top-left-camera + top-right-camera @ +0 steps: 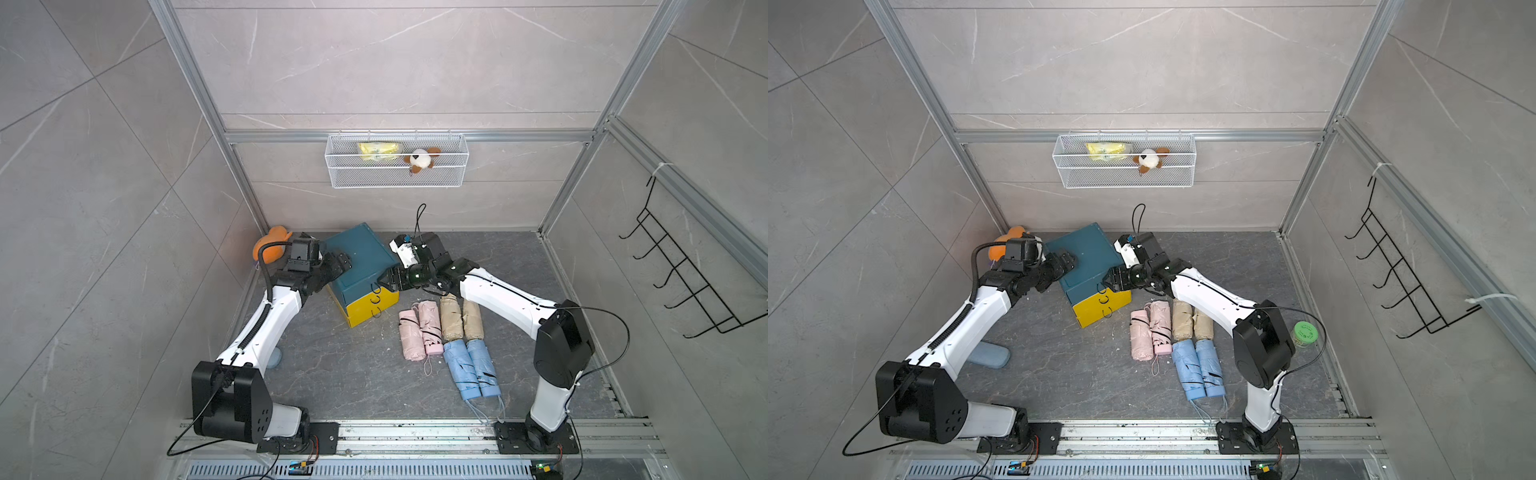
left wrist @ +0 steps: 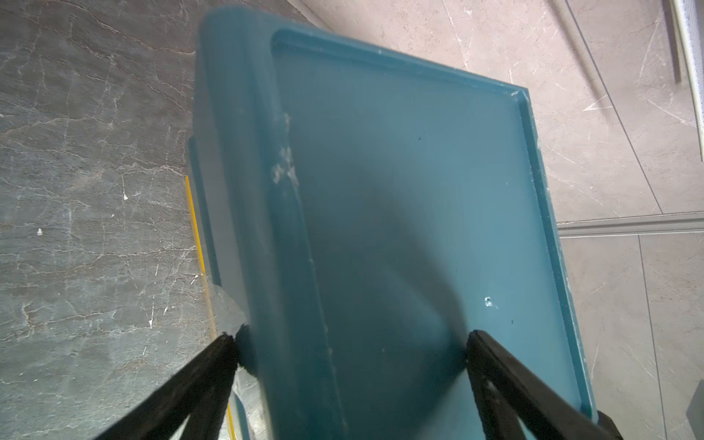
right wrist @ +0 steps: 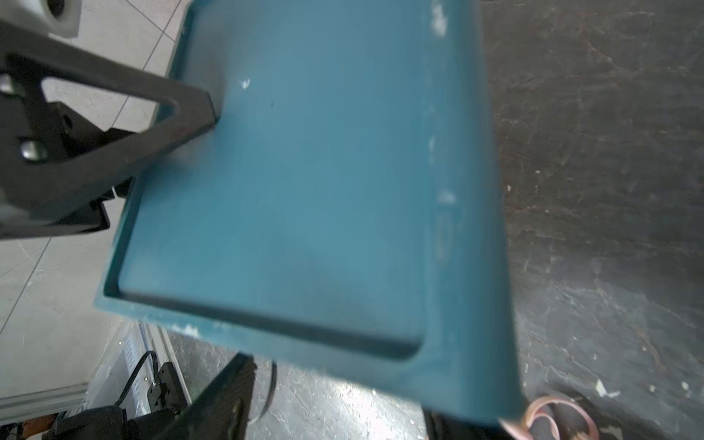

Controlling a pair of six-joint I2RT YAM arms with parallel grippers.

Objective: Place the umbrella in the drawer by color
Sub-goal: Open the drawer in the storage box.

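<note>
nearest the camera, both arm bases are bolted to the rail (image 1: 415, 432) at the tabletop's front edge. just beyond lie six folded umbrellas in touching pairs: the blue umbrellas (image 1: 471, 368) closest, the tan umbrellas (image 1: 461, 318) behind them, and the pink umbrellas (image 1: 419, 332) beside those. none is in a drawer. the teal drawer box (image 1: 359, 262) sits askew further back, and its yellow front (image 1: 370, 309) with black handles looks shut.

the left gripper (image 1: 344, 261) is at the box's top with its fingers (image 2: 213, 365) spread wide, one against the side wall and one on the top panel. the right gripper (image 1: 384, 284) is at the box's front corner by the handles. only one of its fingers (image 3: 224, 400) shows in the right wrist view, set part open (its partner is hidden under the box), so i read it as perhaps holding the box's edge.

i'd expect each umbrella to be light, soft outside over a stiff core, slick-skinned and apt to roll. it is best pinched across mid-barrel, not by the wrist loop.
</note>
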